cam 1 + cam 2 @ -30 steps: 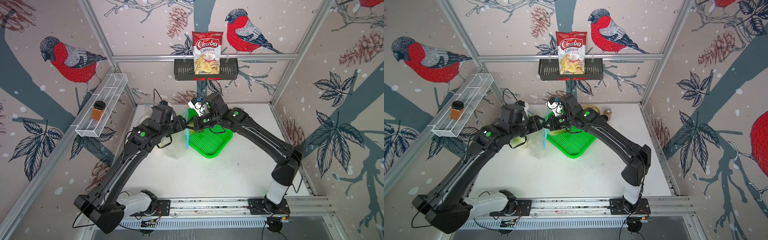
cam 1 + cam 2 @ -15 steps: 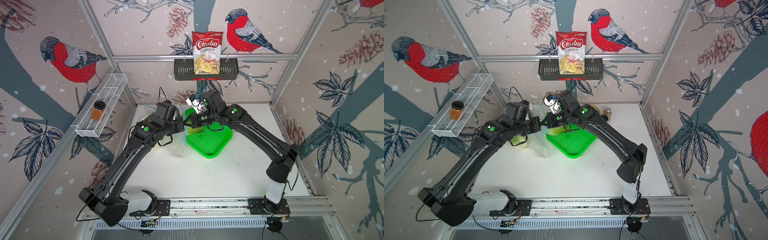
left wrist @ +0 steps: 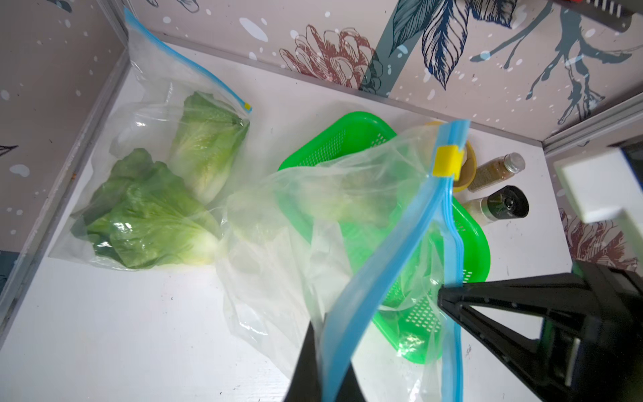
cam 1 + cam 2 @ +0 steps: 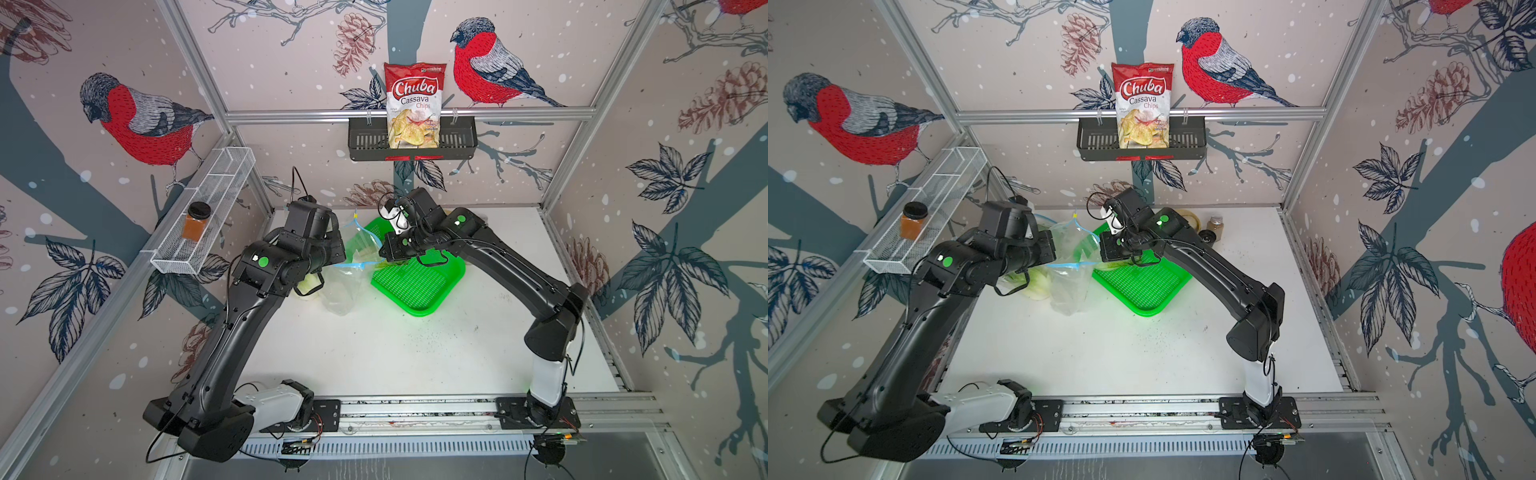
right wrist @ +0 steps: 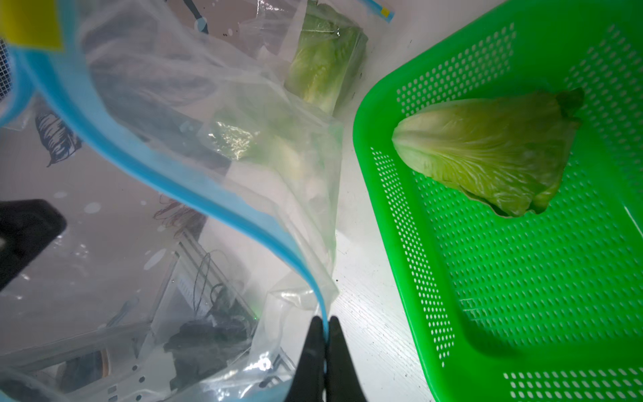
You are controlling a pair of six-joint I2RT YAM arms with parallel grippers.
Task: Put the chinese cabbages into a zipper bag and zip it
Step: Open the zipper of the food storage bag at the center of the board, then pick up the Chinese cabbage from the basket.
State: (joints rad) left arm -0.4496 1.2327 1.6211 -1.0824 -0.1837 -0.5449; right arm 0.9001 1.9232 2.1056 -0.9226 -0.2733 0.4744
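**Zipper bag held open for loading.** The left hand (image 3: pixel 325 348) is clamped on the blue zip strip (image 3: pixel 389 250) of the held zipper bag (image 3: pixel 306 222). The right hand (image 5: pixel 322 327) is pinched shut on the same strip farther along, so that the mouth is stretched between the two above the tabletop (image 4: pixel 374 353). The yellow slider (image 3: pixel 447 162) is seen near one end of the strip, and the held bag appears empty.

Three chinese cabbages are counted. One loose cabbage (image 5: pixel 487 149) lies in the green tray (image 5: pixel 522 296). Two bagged cabbages (image 3: pixel 156 209) are enclosed in a second zipper bag (image 3: pixel 146 87), which rests on the tabletop by the back left corner.

The loose cabbage is placed just beside the right hand, on the side away from the left arm. Its long axis is laid flat across the tray, with the pale base turned toward the bag mouth. The right arm is judged the nearer. Two bags, one tray and two hands are shown.
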